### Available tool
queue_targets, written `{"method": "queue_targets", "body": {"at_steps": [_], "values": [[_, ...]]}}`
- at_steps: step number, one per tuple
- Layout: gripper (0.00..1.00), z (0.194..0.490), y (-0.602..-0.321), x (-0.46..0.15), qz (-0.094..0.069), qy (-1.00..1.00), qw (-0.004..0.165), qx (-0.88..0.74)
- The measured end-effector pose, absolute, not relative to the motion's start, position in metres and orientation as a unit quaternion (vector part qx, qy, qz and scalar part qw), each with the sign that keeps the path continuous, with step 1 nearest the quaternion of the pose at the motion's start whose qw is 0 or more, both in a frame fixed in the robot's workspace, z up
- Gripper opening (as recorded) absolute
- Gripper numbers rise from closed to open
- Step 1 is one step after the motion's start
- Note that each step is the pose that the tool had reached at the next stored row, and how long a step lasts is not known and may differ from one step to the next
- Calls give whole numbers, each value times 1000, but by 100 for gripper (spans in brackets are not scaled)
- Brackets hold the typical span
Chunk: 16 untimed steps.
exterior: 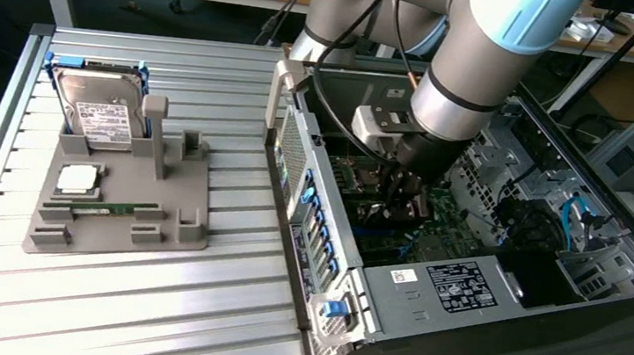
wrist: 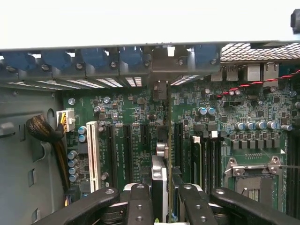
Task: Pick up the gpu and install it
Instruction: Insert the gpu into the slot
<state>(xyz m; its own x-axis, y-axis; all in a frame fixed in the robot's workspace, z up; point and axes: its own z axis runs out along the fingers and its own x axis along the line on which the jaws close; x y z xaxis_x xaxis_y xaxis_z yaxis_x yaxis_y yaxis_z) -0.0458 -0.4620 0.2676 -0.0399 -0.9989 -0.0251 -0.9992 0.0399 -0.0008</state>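
Observation:
My gripper [exterior: 404, 203] is down inside the open computer case [exterior: 436, 283], just above the green motherboard [wrist: 117, 117]. In the wrist view the gpu [wrist: 159, 180] appears edge-on, a thin dark card with a silver part. It stands between the black fingers [wrist: 139, 204] of my gripper [wrist: 165, 208], which is shut on it. The card runs along a black expansion slot [wrist: 165, 136] towards the rear bracket openings [wrist: 161, 65] of the case. Whether its edge sits in the slot I cannot tell. In the exterior view the gpu [exterior: 384, 213] is mostly hidden by the wrist.
A grey parts holder [exterior: 119, 210] on the slatted table carries a silver hard drive [exterior: 98, 110], a processor [exterior: 79, 177] and a green RAM stick [exterior: 108, 207]. Beside the card are a white slot [wrist: 93, 154], a cable bundle [wrist: 44, 133], memory slots [wrist: 206, 159] and the processor socket [wrist: 255, 176].

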Motion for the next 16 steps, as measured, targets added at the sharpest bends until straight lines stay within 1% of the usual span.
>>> {"method": "queue_targets", "body": {"at_steps": [5,8,16], "values": [[27,267,-462,-46,9,721,9,-693],[27,267,-462,-46,15,721,3,-693],[27,265,-462,-46,15,721,3,-693]]}}
